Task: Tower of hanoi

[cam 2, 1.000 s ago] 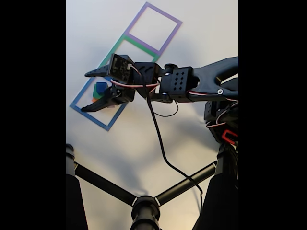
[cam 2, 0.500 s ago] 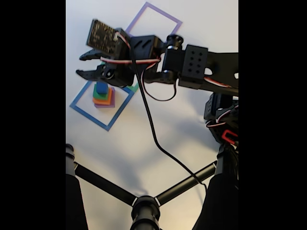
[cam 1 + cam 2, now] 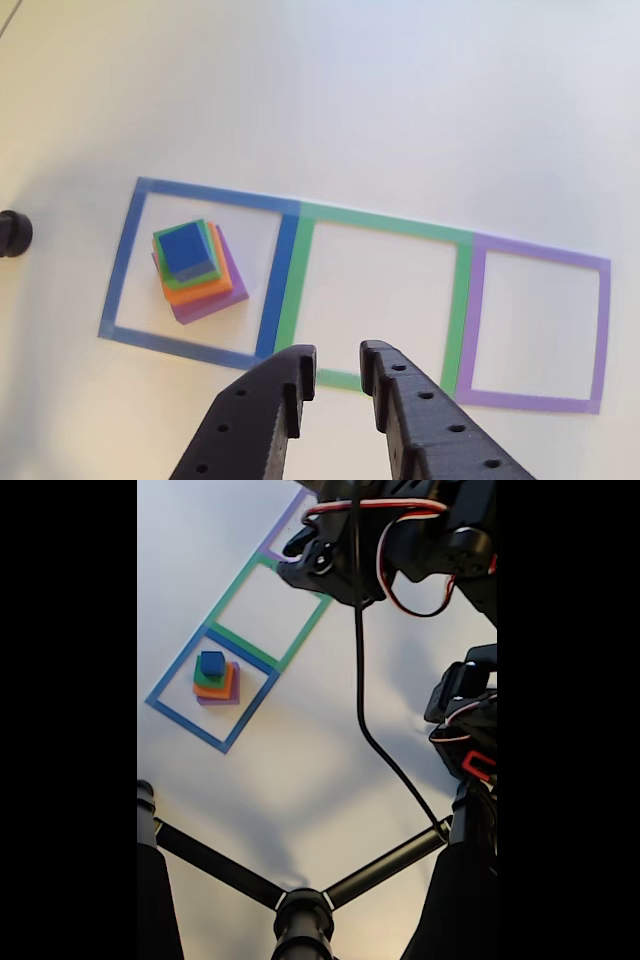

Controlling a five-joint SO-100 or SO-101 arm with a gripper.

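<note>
stack: the tower of hanoi [image 3: 196, 272] is fully built, four square blocks getting smaller going up
layers: purple slab [image 3: 232, 290] at the bottom, orange block [image 3: 185, 293] on it, green cube [image 3: 168, 262] next, blue cube [image 3: 183, 250] on top
look: soft matte foam-ish blocks, flat faces, edges a bit twisted against each other
axis: stands straight up off the white counter [image 3: 400, 110]
where: inside the blue tape square [image 3: 200, 270], at the left end of the row in the other view; green tape square [image 3: 380, 300] and purple tape square [image 3: 535, 325] next to it
hand: black plastic hand [image 3: 337, 370], jaws a little apart, holding nothing, up over the green square's near edge, well apart from the stack
</note>
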